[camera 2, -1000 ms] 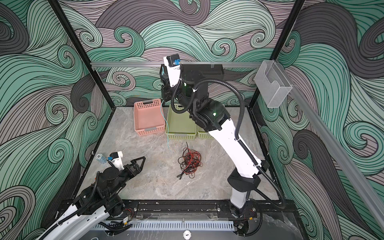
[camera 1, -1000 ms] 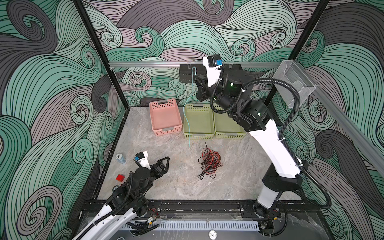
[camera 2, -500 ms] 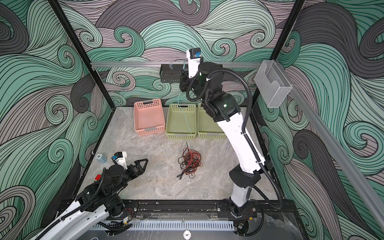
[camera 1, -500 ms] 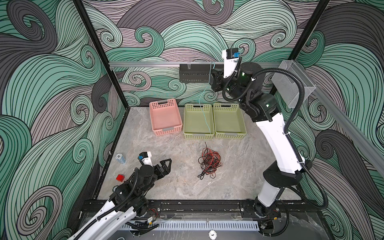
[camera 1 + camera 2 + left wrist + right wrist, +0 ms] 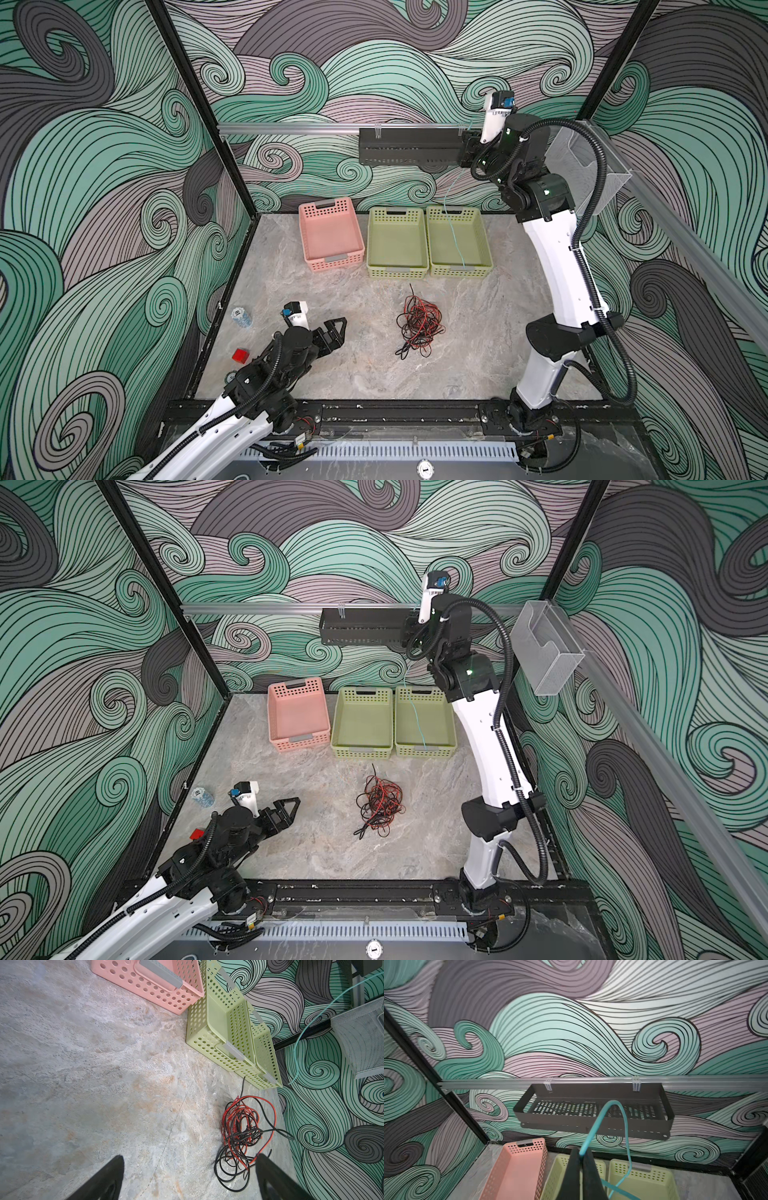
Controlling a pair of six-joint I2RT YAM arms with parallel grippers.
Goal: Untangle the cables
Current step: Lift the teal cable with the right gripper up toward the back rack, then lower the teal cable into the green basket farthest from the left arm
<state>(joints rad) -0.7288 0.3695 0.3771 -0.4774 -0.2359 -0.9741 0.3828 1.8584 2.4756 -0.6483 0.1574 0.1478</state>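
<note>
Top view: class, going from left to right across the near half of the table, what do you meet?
Red block → left gripper → tangled cables → right arm. The small bottle is left out because it sits level with the block.

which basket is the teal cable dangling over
The end green basket, farthest from the pink basket: the teal cable, pinched in the right gripper, dangles over it. Nothing hangs over the other two.
</note>
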